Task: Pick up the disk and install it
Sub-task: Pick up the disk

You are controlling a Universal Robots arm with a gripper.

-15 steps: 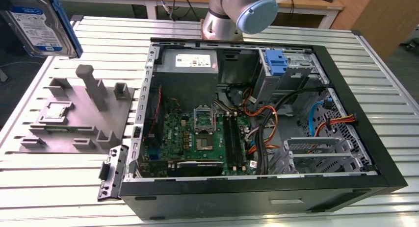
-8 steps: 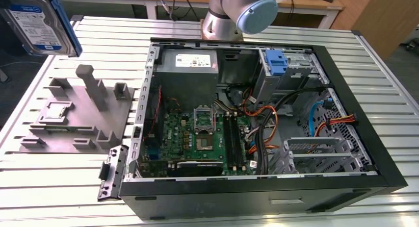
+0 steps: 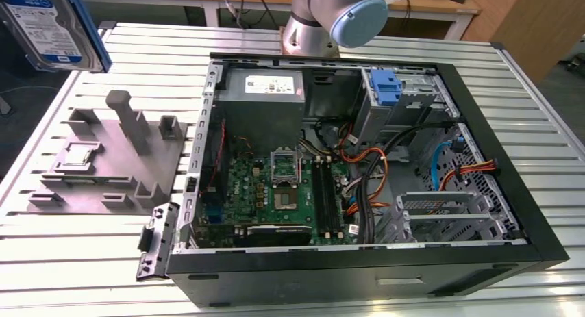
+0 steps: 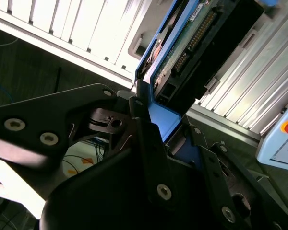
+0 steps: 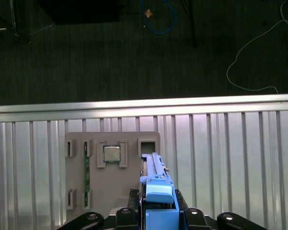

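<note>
— Disk (image 3: 44, 24) in the air? Where exactly?

— At the exterior view's upper left, label showing. It hangs over the edge of the slatted table (image 3: 73, 262), above the grey parts fixture (image 3: 109, 159) and well apart from the open computer case (image 3: 366, 265).

— And the claw?

— In the second wrist view the gripper (image 4: 165, 125) is clenched on the disk's blue bracket (image 4: 159, 120), with the circuit-board side towards the camera.

— How far along is the job?

— Pick-up looks done. In the first wrist view the disk hangs edge-on above the fixture, where a memory stick sits beside a processor chip (image 5: 111, 154). Installation is all left to do: no disk sits in the metal drive cage (image 3: 448, 211) inside the case.
</note>
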